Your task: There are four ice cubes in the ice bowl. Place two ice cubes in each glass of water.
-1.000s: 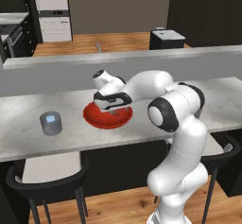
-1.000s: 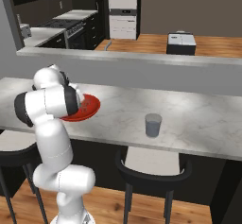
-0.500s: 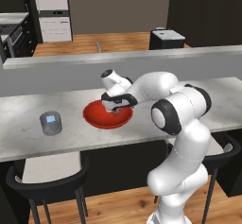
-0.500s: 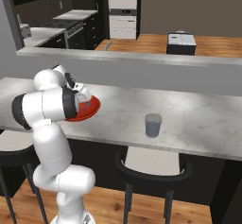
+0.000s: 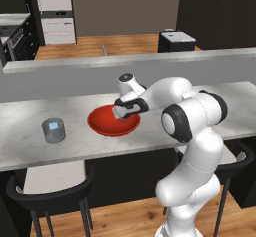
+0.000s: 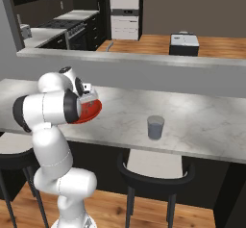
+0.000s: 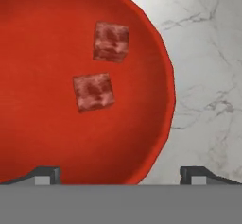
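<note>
Jaws spread wide over the ice bowl (image 7: pixel 56 138) — two ice cubes (image 7: pixel 94 91) inside

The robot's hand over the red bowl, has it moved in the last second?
Yes. In the left base view the hand has slid rightward a little, still over the red bowl.

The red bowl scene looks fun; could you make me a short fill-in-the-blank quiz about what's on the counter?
1. In the hand view, the red bowl holds ____ ice cubes.
2. The gripper hovers over the bowl with its jaws ____.
3. The grey glass stands on the ____ counter, apart from the bowl.

Missing words: two; open; marble
</note>
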